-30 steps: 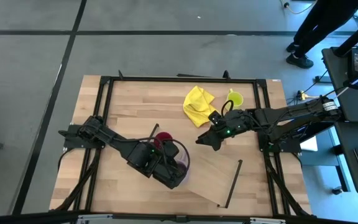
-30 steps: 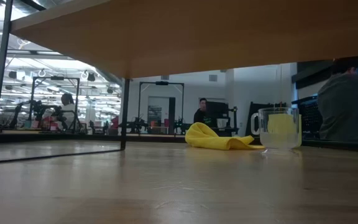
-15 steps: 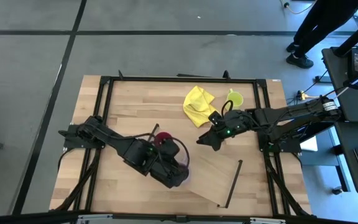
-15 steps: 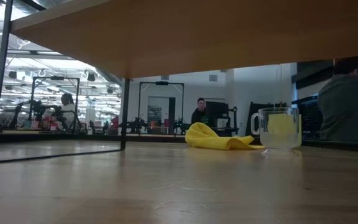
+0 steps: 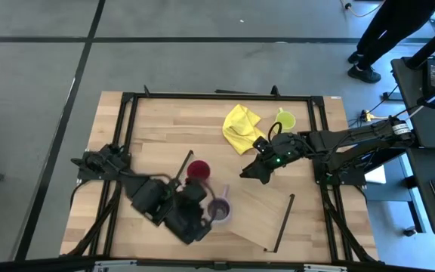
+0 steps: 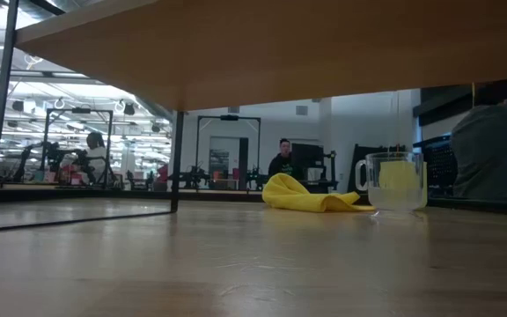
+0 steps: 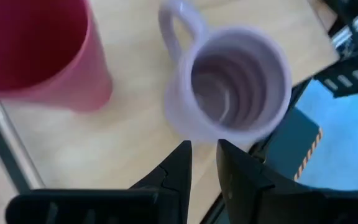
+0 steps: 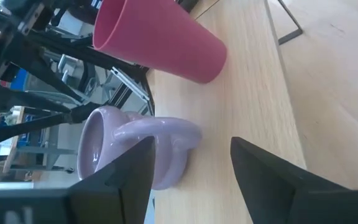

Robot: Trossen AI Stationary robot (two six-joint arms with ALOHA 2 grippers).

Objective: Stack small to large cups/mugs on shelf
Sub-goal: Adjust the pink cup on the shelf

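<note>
The purple mug [image 5: 219, 210] stands upright on the light-wood shelf [image 5: 257, 208], with the red cup [image 5: 198, 168] upright just beyond it. My left gripper [image 5: 202, 215] is beside the mug on its near-left side, its fingers a narrow gap apart and empty; its wrist view looks down into the mug [image 7: 235, 87] and the red cup [image 7: 36, 50]. My right gripper [image 5: 249, 174] is open and empty above the shelf's far side, facing both cups [image 8: 135, 155]. The yellow-green mug [image 5: 285, 119] stands at the table's far right. A clear glass vessel [image 6: 396, 180] shows in the low view.
A yellow cloth [image 5: 242, 127] lies at the table's far side beside the yellow-green mug. The shelf's black rails [image 5: 282, 223] stand at its short ends. The low view looks under the shelf board [image 6: 262, 53]. A person stands beyond the table's far right corner.
My left gripper has drawn back from the purple mug toward the table's near left. It covered the mug before. The mug now stands uncovered and upright on the shelf beside the red cup.
</note>
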